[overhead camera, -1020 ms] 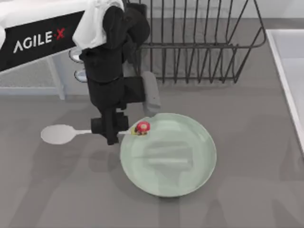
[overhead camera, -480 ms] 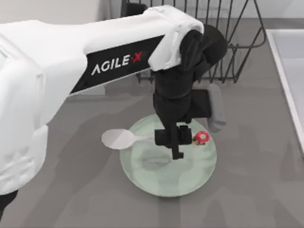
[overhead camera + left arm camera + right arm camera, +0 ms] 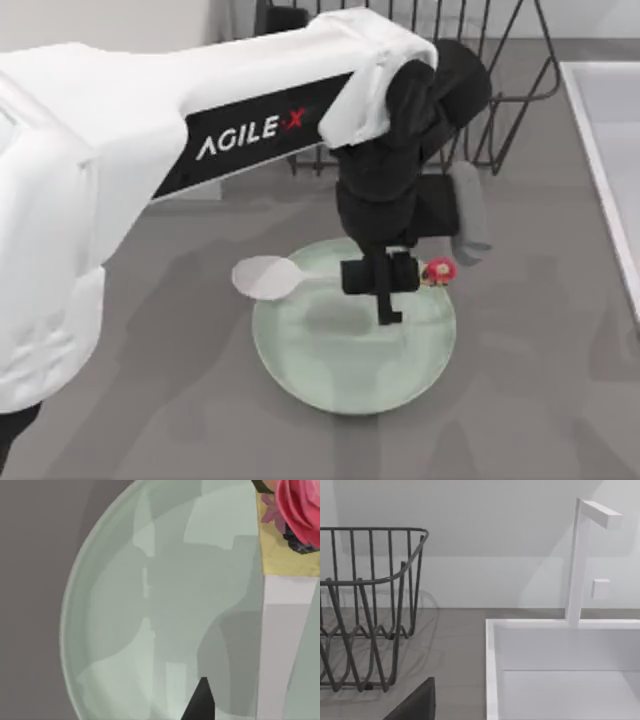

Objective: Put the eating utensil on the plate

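The pale mint-green plate (image 3: 310,375) lies in the middle of the table. My left gripper (image 3: 383,282) hangs over the plate's far half, shut on the thin handle of the white spoon (image 3: 265,277). The spoon is held level above the plate. Its oval bowl sticks out past the plate's left rim, and its red ornament (image 3: 438,269) sits over the right part. The left wrist view looks down on the plate (image 3: 150,605), with the handle (image 3: 282,645) and the ornament (image 3: 300,510) close up. My right arm is parked by the sink; a dark part of its gripper (image 3: 415,705) shows.
A black wire dish rack (image 3: 420,90) stands right behind the plate, close to the left arm's wrist. A white sink (image 3: 610,150) with a faucet (image 3: 580,560) runs along the table's right edge. Bare grey table lies in front of and to the left of the plate.
My left gripper has carried the spoon to the right, from the plate's left edge to over the plate, and kept its hold. The ornament end has moved from the plate's left rim to its right part.
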`<action>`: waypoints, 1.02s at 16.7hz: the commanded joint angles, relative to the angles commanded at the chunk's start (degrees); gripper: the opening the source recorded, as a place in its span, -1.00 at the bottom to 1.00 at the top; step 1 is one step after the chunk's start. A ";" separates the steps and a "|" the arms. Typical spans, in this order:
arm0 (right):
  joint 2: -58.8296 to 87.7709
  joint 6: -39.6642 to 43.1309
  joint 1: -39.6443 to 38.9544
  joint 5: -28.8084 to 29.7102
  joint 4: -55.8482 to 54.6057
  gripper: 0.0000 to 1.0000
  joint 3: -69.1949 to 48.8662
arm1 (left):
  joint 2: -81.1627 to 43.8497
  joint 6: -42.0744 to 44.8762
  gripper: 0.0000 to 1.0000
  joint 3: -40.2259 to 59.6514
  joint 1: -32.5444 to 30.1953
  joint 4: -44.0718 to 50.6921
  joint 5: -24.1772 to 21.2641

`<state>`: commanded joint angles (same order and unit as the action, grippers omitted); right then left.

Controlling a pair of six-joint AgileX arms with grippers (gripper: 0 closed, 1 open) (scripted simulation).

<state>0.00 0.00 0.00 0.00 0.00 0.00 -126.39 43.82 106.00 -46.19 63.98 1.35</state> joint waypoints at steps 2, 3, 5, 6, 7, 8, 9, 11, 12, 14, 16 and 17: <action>0.00 0.00 0.00 0.00 0.00 1.00 0.00 | 0.02 -0.25 -1.00 0.69 -0.31 -2.02 0.81; 0.00 0.00 0.00 0.00 0.00 1.00 0.00 | 0.10 -0.35 -1.00 0.98 -0.40 -3.10 1.22; 0.00 0.00 0.00 0.00 0.00 1.00 0.00 | 0.37 -0.50 -1.00 1.36 -0.42 -5.24 1.96; 0.00 0.00 0.00 0.00 0.00 1.00 0.00 | 0.56 -0.53 -1.00 1.44 -0.34 -6.24 2.26; 0.00 0.00 0.00 0.00 0.00 1.00 0.00 | 0.78 -0.53 -1.00 1.45 -0.21 -7.13 2.50; 0.00 0.00 0.00 0.00 0.00 1.00 0.00 | 1.01 -0.50 -1.00 1.40 -0.05 -7.91 2.68; 0.00 0.00 0.00 0.00 0.00 1.00 0.00 | 1.26 -0.45 -1.00 1.26 0.13 -8.58 2.78; 0.00 0.00 0.00 0.00 0.00 1.00 0.00 | 1.69 -0.30 -1.00 0.71 0.50 -9.54 2.81; 0.00 0.00 0.00 0.00 0.00 1.00 0.00 | 1.82 -0.20 -1.00 0.30 0.67 -9.78 2.71; 0.00 0.00 0.00 0.00 0.00 1.00 0.00 | 1.90 0.04 -1.00 -0.72 0.94 -9.72 2.28; 0.00 0.00 0.00 0.00 0.00 1.00 0.00 | 1.83 0.28 -1.00 -1.92 1.08 -9.09 1.58; 0.00 0.00 0.00 0.00 0.00 1.00 0.00 | 1.71 0.38 -1.00 -2.60 1.09 -8.62 1.17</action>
<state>0.00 0.00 0.00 0.00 0.00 0.00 -124.68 44.19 103.40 -45.10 55.36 2.52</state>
